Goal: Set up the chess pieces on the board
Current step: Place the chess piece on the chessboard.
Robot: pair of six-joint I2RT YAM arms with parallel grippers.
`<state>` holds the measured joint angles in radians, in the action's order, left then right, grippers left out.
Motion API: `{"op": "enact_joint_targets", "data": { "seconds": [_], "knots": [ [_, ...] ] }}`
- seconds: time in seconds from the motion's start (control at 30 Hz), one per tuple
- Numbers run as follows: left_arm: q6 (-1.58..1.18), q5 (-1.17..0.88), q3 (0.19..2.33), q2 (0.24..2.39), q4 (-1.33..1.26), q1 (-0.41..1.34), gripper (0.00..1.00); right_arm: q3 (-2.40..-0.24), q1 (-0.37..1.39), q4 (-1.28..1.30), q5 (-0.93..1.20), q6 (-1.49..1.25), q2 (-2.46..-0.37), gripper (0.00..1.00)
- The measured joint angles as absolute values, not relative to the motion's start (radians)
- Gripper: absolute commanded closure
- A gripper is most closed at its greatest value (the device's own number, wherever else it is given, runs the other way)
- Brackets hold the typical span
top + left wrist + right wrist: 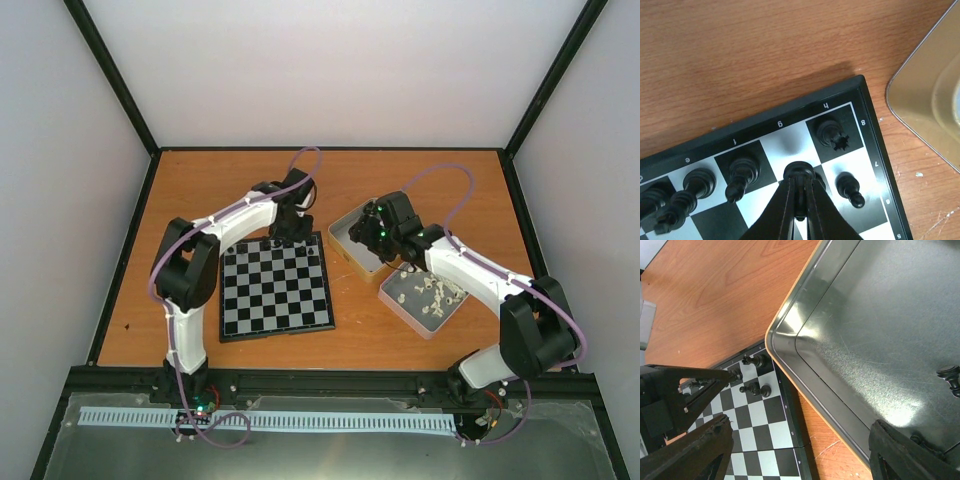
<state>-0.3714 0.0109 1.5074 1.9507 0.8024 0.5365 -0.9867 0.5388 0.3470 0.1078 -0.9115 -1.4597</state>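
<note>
1. the board (275, 290) lay toward the near-left part of the tabletop. only its far rows carried men, and its near rows showed bare in the top view.
2. on the board's far-right corner a black rook (832, 134) stood on its square with a black pawn (850, 189) on the square in front. more black chess pieces (700, 182) lined the same far rows toward the left edge.
3. the left gripper (800, 182) hung over the second row beside that pawn, its jaws drawn nearly together on a black chessman (800, 171). whether the man's base touched the square could not be told.
4. the right gripper (800, 427) hovered over the silver tin (865, 340) just right of the board, toward the far side of the table. its fingers were spread wide and held nothing.
5. a few dark men (950, 377) lay in that tin, waiting to be fetched.
6. the cream-white pieces (430, 290) sat heaped in a second tin (432, 332) nearer the right edge, and none appeared on the board.
7. by the look of it the black side was partly placed and the white side not begun, so most of the job was left.
</note>
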Motion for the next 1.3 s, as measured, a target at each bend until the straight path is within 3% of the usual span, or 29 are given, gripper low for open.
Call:
{"op": "enact_joint_targets", "data": {
  "seconds": [1.3],
  "knots": [
    [-0.34,0.035,1.579,2.034,0.864,0.534,0.86,-0.984,0.539,0.347,0.113,-0.905,-1.46,0.27]
  ]
}}
